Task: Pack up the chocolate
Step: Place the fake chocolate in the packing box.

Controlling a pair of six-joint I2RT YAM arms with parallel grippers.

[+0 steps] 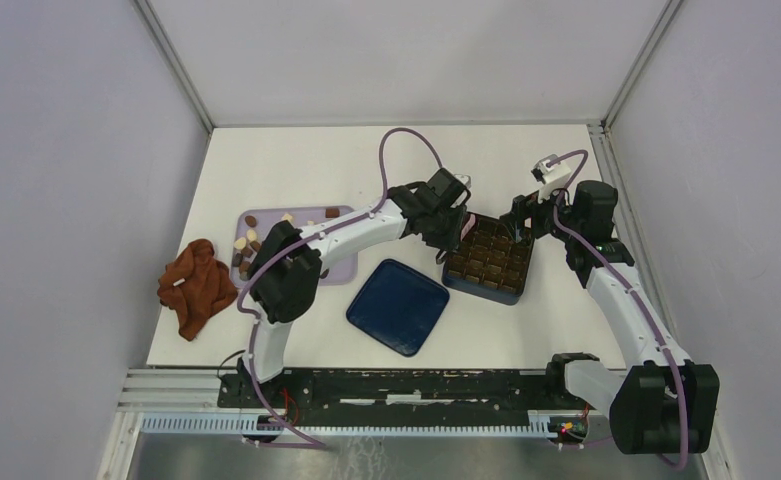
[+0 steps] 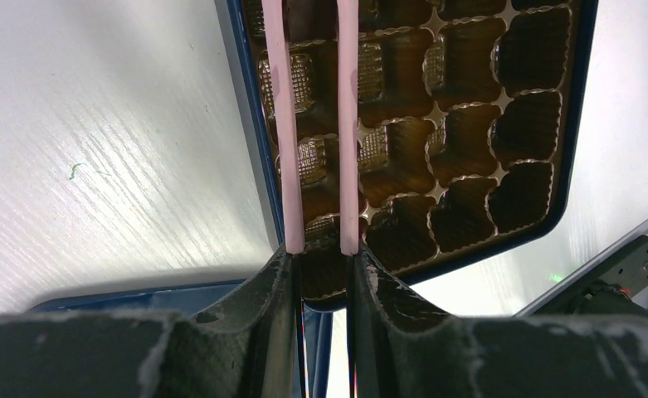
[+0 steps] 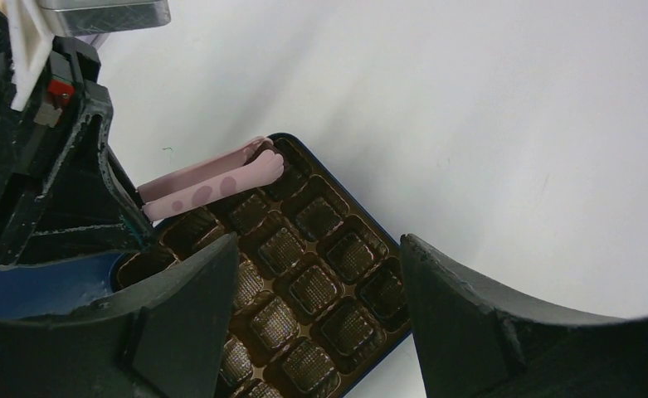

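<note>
Pink tongs (image 2: 285, 124) in left pincer (image 2: 322, 261)

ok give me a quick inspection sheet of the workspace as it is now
surface: white table, no spills seen
job's things: chocolate loose on purple tray; box compartments in view look empty; blue lid flat beside box
clutter: reddish-brown cloth crumpled left of tray
grippers: left gripper shut on pink tongs over box; right gripper open, holding nothing, over box
cables: purple cable loops over left arm
surroundings: grey walls, rail at near edge
</note>
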